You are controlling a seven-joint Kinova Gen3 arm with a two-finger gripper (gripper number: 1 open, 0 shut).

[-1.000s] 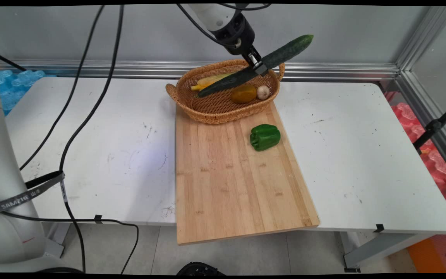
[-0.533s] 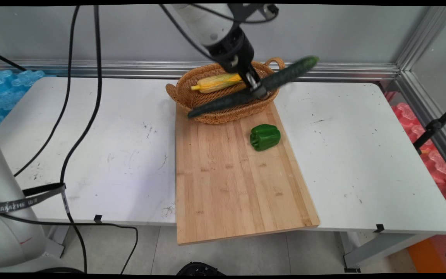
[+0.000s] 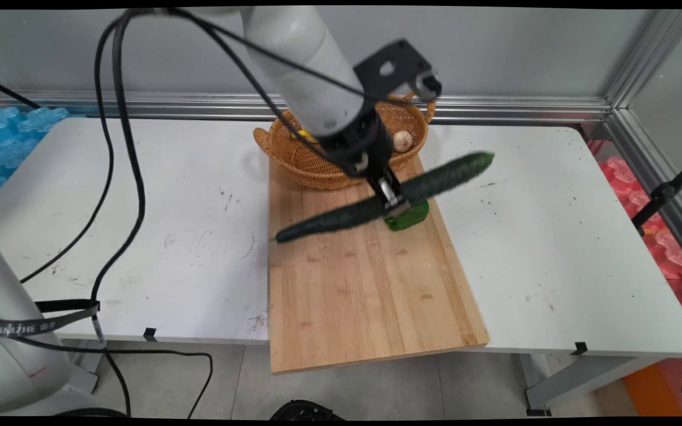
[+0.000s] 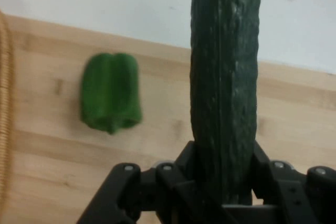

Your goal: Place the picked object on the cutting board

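A long dark green cucumber (image 3: pixel 376 198) hangs in the air over the wooden cutting board (image 3: pixel 353 284), slanting up to the right. My gripper (image 3: pixel 394 204) is shut on its middle. In the hand view the cucumber (image 4: pixel 226 77) runs straight up from between the fingers (image 4: pixel 260 169). A green bell pepper (image 3: pixel 409 216) lies on the board just behind and below the gripper, partly hidden by it; the hand view has the pepper (image 4: pixel 110 98) left of the cucumber.
A wicker basket (image 3: pixel 293 157) stands at the board's far end, holding a garlic bulb (image 3: pixel 402 141) and a bit of yellow corn (image 3: pixel 305 135), mostly hidden by the arm. Black cables hang at the left. White table (image 3: pixel 554 236) extends on both sides.
The gripper has carried the cucumber out of the basket, toward the near side, to above the board by the pepper. The arm now covers much of the basket.
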